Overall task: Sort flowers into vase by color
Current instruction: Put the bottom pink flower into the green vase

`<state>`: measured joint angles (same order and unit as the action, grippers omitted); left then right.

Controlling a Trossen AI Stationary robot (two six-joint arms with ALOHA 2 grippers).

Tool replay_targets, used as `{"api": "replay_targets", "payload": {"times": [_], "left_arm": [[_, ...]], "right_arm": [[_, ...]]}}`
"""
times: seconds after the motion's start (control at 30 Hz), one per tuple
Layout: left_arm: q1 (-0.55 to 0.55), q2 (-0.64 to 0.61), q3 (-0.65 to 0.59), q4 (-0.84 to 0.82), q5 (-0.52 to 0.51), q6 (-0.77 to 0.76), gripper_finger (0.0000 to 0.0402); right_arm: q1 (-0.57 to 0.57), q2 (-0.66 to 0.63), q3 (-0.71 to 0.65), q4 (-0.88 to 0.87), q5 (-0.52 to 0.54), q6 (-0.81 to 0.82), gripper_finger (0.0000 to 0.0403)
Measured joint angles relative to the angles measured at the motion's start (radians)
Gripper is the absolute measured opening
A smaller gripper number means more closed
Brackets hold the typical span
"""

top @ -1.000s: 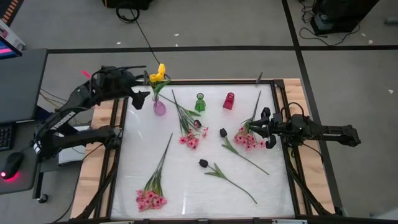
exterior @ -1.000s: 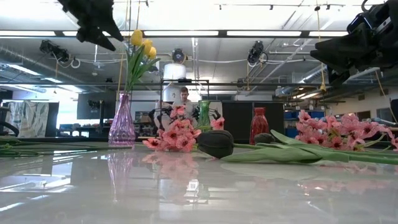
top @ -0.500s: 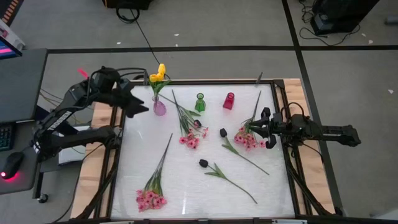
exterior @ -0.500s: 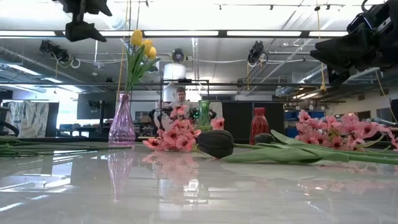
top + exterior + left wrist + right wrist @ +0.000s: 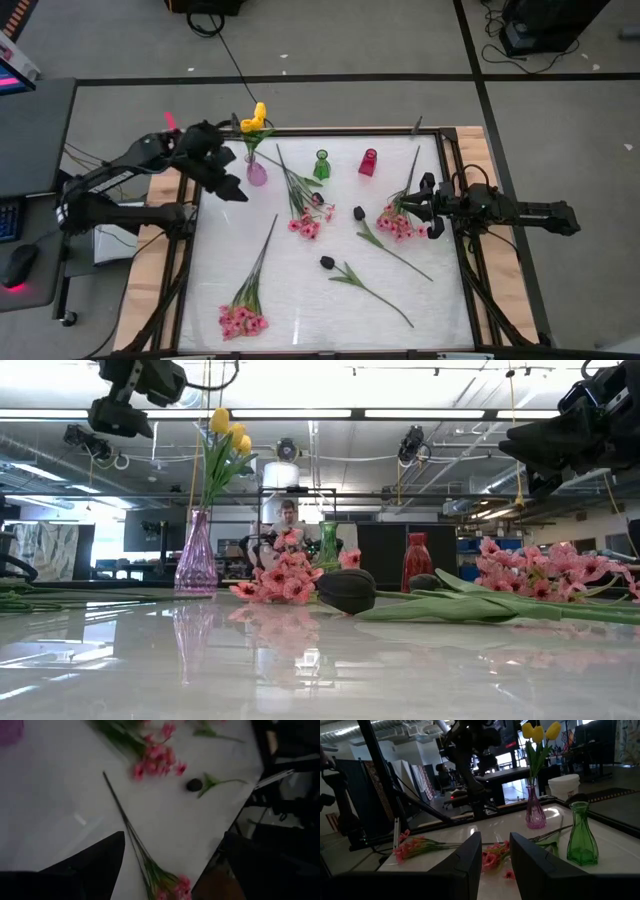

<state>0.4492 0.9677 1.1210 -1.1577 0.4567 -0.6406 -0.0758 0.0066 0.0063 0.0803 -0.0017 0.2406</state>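
Collision risk sits near the purple vase [image 5: 257, 172], which holds the yellow tulips [image 5: 254, 119]: the left gripper [image 5: 232, 189], spread and empty, hangs just beside it. Pink sprays [image 5: 243, 320] lie below. Far right, the right gripper [image 5: 432, 214], open, empty, hovers over more pink blossoms [image 5: 396, 222].

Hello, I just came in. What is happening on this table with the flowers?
A two-armed robot is sorting artificial flowers into vases by colour. The yellow tulips already stand in the purple vase; the green vase and red vase hold nothing. Pink sprays and dark tulips lie on the table. The left gripper hangs open beside the purple vase, holding nothing. The right gripper waits open over a pink spray at the table's right edge.
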Motion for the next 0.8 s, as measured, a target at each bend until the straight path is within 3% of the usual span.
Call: {"api": "replay_targets", "payload": {"times": [0.5,0.8], "left_arm": [[-0.287,0.214,0.000,-0.001,-0.105,-0.280,0.0343],[-0.468,0.342,-0.001,0.033,-0.243,-0.455,0.0343]], "right_arm": [[0.000,0.000,0.000,0.000,0.000,0.000,0.0110],[0.000,0.000,0.000,0.000,0.000,0.000,0.0110]]}}
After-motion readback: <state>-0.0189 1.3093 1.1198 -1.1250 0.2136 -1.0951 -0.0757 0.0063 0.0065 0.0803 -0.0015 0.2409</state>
